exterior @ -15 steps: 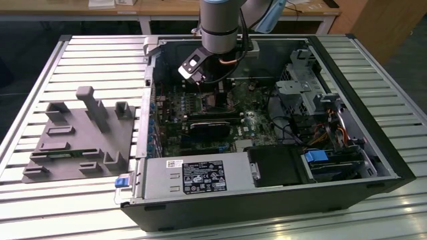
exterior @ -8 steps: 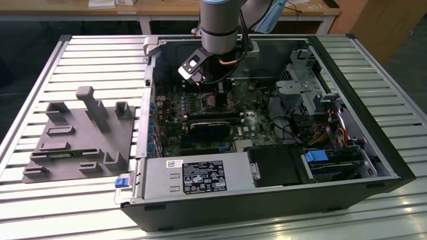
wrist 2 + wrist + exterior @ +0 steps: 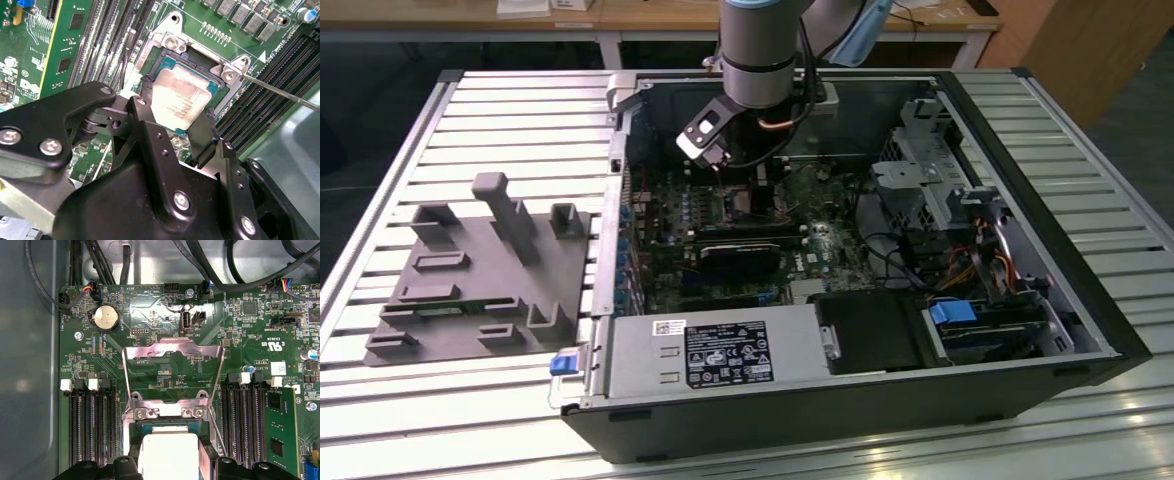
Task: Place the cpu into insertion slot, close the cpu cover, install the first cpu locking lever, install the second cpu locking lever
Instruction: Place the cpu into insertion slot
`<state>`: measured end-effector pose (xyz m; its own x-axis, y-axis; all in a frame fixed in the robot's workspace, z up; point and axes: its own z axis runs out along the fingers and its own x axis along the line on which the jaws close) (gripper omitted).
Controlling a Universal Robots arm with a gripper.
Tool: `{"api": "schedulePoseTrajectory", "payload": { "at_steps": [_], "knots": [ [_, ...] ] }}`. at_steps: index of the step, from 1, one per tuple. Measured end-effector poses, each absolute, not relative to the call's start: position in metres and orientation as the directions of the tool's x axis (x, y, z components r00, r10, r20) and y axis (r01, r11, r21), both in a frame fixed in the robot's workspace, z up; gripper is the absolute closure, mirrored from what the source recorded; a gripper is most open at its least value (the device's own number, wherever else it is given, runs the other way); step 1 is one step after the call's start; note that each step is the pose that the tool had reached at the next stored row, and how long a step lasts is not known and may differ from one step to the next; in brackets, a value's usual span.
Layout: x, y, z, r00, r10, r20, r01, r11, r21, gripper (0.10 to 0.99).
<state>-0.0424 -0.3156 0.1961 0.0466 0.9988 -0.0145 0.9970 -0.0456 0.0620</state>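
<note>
Your gripper point(image 3: 178, 104) has its black fingers point(image 3: 142, 107) closed in on the cpu point(image 3: 181, 92). The pads are snug against two opposite edges, so you've got hold of it. The chip sits right over the insertion slot point(image 3: 172, 42) with a bit of green border showing, but I can't tell if it's fully seated.

In the first wrist view the cpu cover point(image 3: 172, 346) is flipped up and open past the slot's far rim, and you can see the motherboard point(image 3: 250, 330) through its window.

In the exterior view your arm point(image 3: 761, 50) drops straight down into the open PC case point(image 3: 854, 400). The case lies on its side on a slatted metal bench point(image 3: 454, 420). A grey fixture block point(image 3: 480, 270) sits beside the case on the exterior view's left, with wooden desks point(image 3: 654, 15) behind.
</note>
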Motion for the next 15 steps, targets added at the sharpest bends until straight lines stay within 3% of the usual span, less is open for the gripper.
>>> {"api": "schedulePoseTrajectory", "payload": {
  "at_steps": [2,3,15],
  "knots": [
    [-0.0424,-0.3157,0.1961,0.047,0.999,-0.015,0.997,-0.046,0.062,0.545],
    [-0.0424,-0.3157,0.1961,0.047,0.999,-0.015,0.997,-0.046,0.062,0.482],
    [-0.0425,-0.3157,0.1997,0.047,0.999,-0.01,0.997,-0.046,0.062,0.482]
  ]
}}
